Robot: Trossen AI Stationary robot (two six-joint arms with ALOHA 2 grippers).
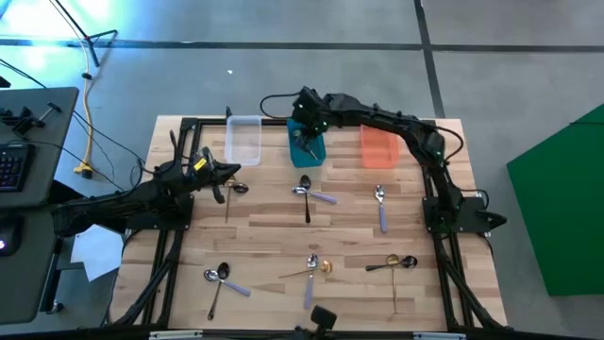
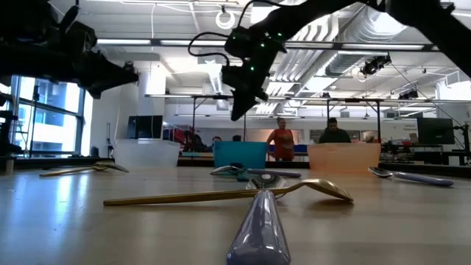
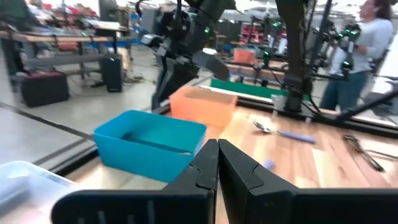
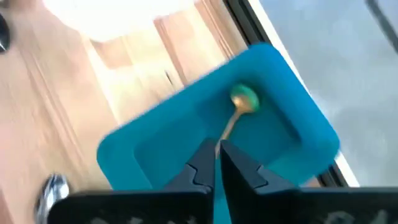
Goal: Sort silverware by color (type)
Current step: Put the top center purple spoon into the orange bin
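- Right pincer (image 4: 216, 163) hangs over the teal bin (image 4: 292, 112), fingers pressed together, pinching nothing.
- A gold spoon (image 4: 239, 106) lies inside that bin, directly beyond the fingertips, its handle running toward them.
- Left pincer (image 3: 216, 163) is likewise shut and empty, hovering near the clear bin (image 1: 243, 140).
- Remaining spoons lie scattered on the bench (image 1: 274, 236); the dark spoon (image 1: 238, 188) beside the left pincer is nearest, so the left arm is judged better placed.

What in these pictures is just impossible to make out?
- Gold spoon in the teal plastic bin: right wrist view, handle end hidden behind the right gripper; held or dropped, unclear.
- Left gripper: high view, dark spoons beside it blend together.
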